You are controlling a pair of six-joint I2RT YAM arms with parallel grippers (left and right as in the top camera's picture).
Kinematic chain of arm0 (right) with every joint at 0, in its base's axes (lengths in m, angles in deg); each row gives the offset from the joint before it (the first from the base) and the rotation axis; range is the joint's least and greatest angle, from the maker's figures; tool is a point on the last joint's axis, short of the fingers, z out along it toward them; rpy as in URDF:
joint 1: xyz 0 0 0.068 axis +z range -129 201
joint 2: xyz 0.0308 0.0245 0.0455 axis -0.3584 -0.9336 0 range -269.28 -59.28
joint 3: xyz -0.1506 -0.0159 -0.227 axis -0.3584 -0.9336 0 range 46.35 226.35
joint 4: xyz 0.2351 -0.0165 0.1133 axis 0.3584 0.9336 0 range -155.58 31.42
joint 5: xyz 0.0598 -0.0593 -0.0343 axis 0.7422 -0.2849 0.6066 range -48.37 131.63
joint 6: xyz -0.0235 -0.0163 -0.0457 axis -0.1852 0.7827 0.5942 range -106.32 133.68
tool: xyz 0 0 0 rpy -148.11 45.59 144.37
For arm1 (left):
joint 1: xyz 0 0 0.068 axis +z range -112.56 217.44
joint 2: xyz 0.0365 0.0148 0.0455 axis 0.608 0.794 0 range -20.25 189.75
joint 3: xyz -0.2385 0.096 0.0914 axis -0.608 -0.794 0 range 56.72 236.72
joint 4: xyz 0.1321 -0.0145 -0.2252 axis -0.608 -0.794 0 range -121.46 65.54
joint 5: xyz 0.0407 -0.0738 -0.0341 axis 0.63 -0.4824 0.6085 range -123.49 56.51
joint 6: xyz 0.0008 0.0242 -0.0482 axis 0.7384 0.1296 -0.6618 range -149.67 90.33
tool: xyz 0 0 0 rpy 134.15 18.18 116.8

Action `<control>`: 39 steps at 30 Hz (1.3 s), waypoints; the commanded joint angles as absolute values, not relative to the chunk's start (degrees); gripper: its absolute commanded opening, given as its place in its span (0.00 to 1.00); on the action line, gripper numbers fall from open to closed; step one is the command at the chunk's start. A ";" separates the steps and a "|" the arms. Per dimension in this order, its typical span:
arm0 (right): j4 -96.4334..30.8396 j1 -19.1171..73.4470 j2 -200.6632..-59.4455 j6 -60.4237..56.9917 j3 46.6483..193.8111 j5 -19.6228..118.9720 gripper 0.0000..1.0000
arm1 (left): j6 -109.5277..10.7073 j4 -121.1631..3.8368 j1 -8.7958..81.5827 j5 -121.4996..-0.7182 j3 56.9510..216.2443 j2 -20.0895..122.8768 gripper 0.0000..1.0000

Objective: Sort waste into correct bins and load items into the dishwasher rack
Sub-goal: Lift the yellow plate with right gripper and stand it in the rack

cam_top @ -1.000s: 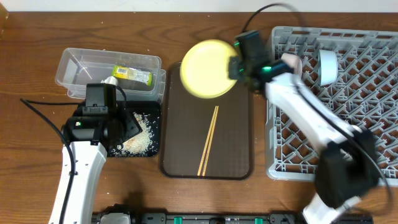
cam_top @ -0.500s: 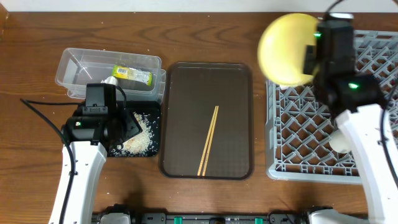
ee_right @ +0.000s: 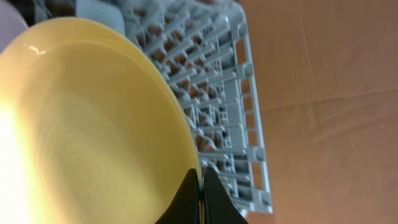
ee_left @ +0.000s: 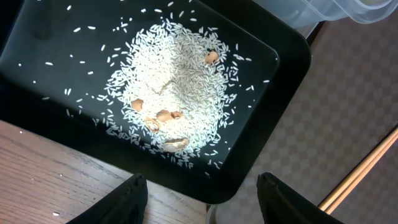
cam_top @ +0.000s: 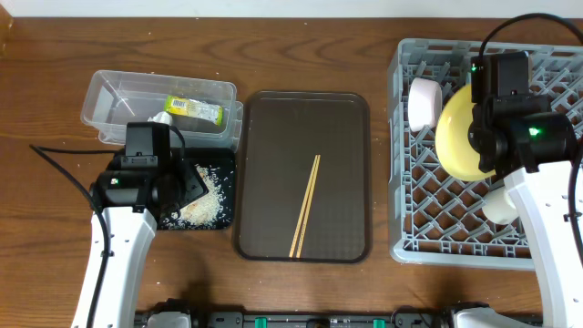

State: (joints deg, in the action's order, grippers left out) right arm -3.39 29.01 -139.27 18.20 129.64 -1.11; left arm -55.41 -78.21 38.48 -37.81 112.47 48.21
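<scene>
The right gripper (ee_right: pixel 200 194) is clamped on the rim of the plate (ee_right: pixel 93 124). The plate is held on edge over the rack (ee_right: pixel 233 93), just beside a white bowl (cam_top: pixel 422 103) already stood there. A second ago the plate was carried above the brown tray (cam_top: pixel 264 128). It has since been swung across to the rack, so only lowering between the pegs seems left for it. The left gripper (ee_left: pixel 202 199) is held open above the rice (ee_left: pixel 180 87) in the black tray (ee_left: pixel 37 43). The chopsticks (cam_top: pixel 305 206) lie on the brown tray, not yet loaded.
</scene>
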 commanded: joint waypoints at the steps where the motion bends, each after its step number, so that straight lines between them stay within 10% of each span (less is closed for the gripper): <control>1: -2.97 28.05 -139.18 19.18 129.68 -3.56 0.01 | -55.93 -78.43 38.76 -37.53 112.27 48.10 0.60; 24: 0.39 32.18 -150.92 14.31 129.42 1.84 0.02 | -55.93 -78.43 38.76 -37.53 112.27 48.10 0.60; 39: -7.65 32.14 -148.29 11.70 130.01 22.23 0.51 | -55.91 -78.43 38.76 -37.53 112.27 48.10 0.60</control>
State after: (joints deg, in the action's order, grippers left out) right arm -6.91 32.44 -150.87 13.39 129.44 20.68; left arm -55.39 -78.24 38.48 -37.79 112.47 48.21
